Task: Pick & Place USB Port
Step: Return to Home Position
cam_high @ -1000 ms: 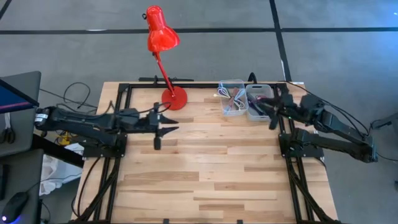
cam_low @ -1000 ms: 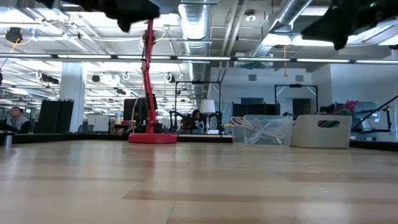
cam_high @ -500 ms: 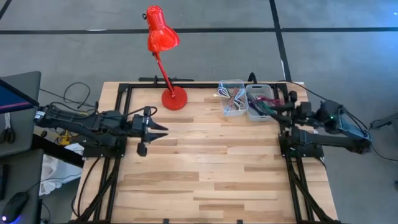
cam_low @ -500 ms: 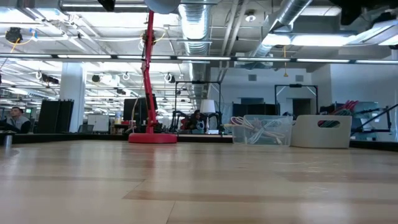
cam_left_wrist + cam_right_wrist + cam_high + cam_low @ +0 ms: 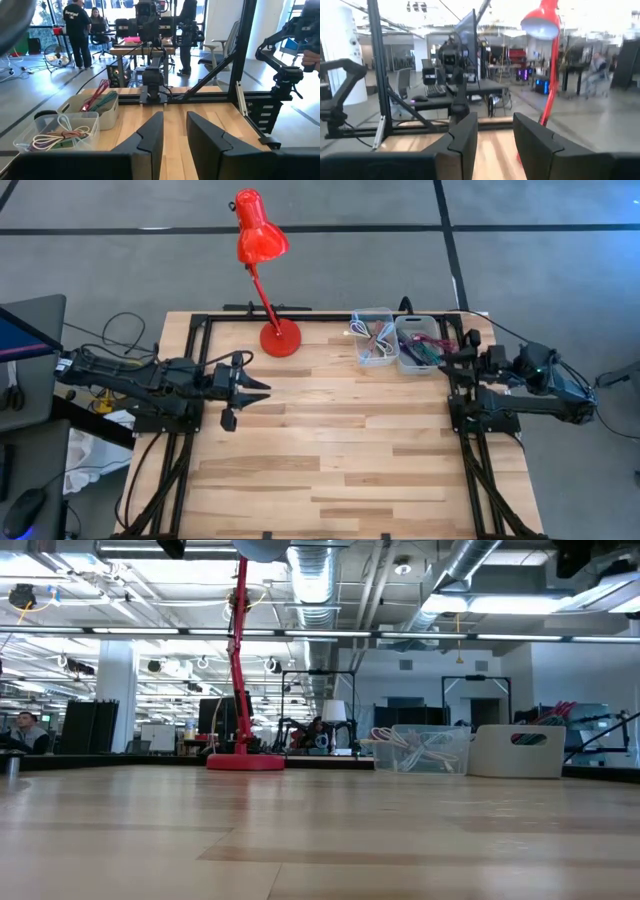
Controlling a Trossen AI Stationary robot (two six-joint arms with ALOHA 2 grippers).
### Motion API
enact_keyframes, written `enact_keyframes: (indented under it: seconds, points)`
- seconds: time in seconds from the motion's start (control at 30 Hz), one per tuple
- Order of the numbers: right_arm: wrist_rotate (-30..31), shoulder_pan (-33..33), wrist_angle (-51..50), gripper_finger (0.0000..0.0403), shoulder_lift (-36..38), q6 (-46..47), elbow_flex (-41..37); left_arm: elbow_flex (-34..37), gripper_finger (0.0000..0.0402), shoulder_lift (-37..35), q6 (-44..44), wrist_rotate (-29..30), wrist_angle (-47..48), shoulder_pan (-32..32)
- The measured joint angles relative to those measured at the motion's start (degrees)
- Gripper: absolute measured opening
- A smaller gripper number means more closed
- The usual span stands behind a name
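Observation:
No USB port shows in any view. A clear bin (image 5: 373, 337) and a white bin (image 5: 415, 343) of coloured cables stand side by side at the table's far right; the left wrist view also shows the clear bin (image 5: 60, 131) and the white bin (image 5: 95, 105). My left gripper (image 5: 255, 388) hovers level over the table's left part, pointing right, open, with nothing between its fingers (image 5: 150, 135). My right gripper (image 5: 445, 352) hovers level at the right edge beside the white bin, pointing left, open and holding nothing, as its own view shows (image 5: 495, 135).
A red desk lamp (image 5: 262, 240) stands on its round base (image 5: 280, 338) at the table's far side, left of the bins. A black frame rail (image 5: 330, 312) runs along the far edge. The wooden tabletop (image 5: 330, 440) stretches between the arms. People show in the room beyond the table.
My left gripper has drawn back toward the table's left edge and risen. My right gripper has pulled away from over the white bin toward the right edge, risen, and swung round so that it points left. Only the left has kept still over the last half second.

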State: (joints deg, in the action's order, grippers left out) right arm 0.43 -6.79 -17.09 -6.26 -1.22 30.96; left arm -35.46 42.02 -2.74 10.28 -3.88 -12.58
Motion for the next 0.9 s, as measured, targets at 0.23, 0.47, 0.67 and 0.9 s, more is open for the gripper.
enact_keyframes:
  seconds: [0.23, 0.47, 0.67, 0.9]
  points:
    - [-6.5, 0.8, -3.9, 0.0118, -0.1, -0.2, -0.1, 0.0, 0.0084, -0.1, -6.0, -1.7, 1.3, 0.0]
    - [-7.4, 2.7, -3.9, 0.0118, 0.5, -3.9, -0.7, 0.3, 0.0084, -4.9, -8.8, -6.9, 7.0, 0.0]
    - [-6.4, 2.6, -2.4, 0.0118, 0.5, -3.9, -5.1, 5.2, 0.0084, -10.8, -8.9, -6.9, 6.7, 0.0]
    - [-6.3, 2.6, -0.6, 0.0118, 1.2, -3.9, -7.0, 12.3, 0.0084, -17.8, -8.5, -6.9, 4.9, 0.0]
